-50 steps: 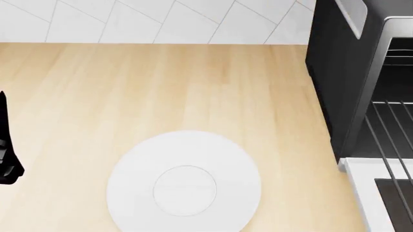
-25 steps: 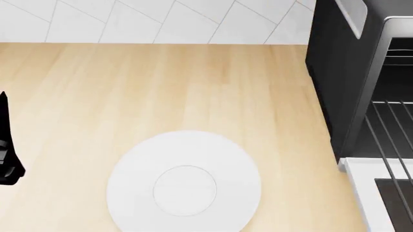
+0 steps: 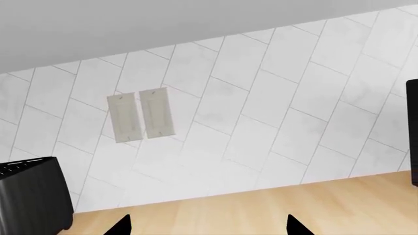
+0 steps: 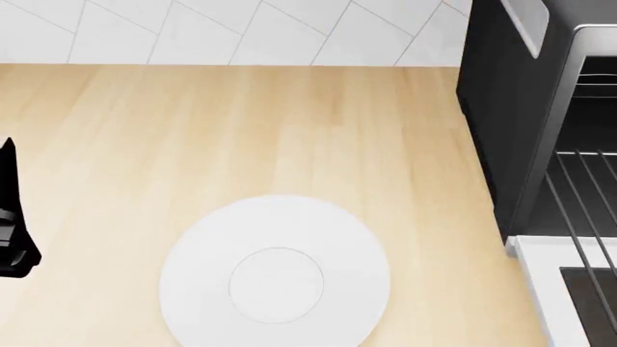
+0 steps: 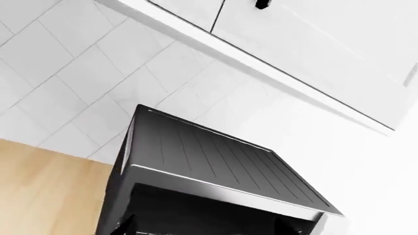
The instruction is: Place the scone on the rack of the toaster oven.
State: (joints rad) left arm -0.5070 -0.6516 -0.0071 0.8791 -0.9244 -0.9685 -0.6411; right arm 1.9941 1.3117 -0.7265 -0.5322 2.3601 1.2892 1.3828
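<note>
The scone is not in any view. The round white plate (image 4: 274,278) on the wooden counter is bare. The toaster oven (image 4: 501,123) stands at the right with its door open, and the wire rack (image 4: 579,210) shows inside. The oven also fills the right wrist view (image 5: 216,161). My left gripper (image 3: 209,230) is open and empty, its fingertips (image 3: 121,227) wide apart over the counter, facing the tiled wall. My right gripper (image 5: 209,227) faces the oven's dark opening; its dim fingertips (image 5: 124,224) are apart with nothing between them. It is out of the head view.
A black part of my left arm (image 4: 11,217) shows at the head view's left edge. A dark boxy appliance (image 3: 29,198) stands by the wall with two wall plates (image 3: 140,115) above the counter. The oven's white door frame (image 4: 550,267) lies at the lower right.
The black part of my left arm has slid slightly further into the head view. The plate and the oven have not moved.
</note>
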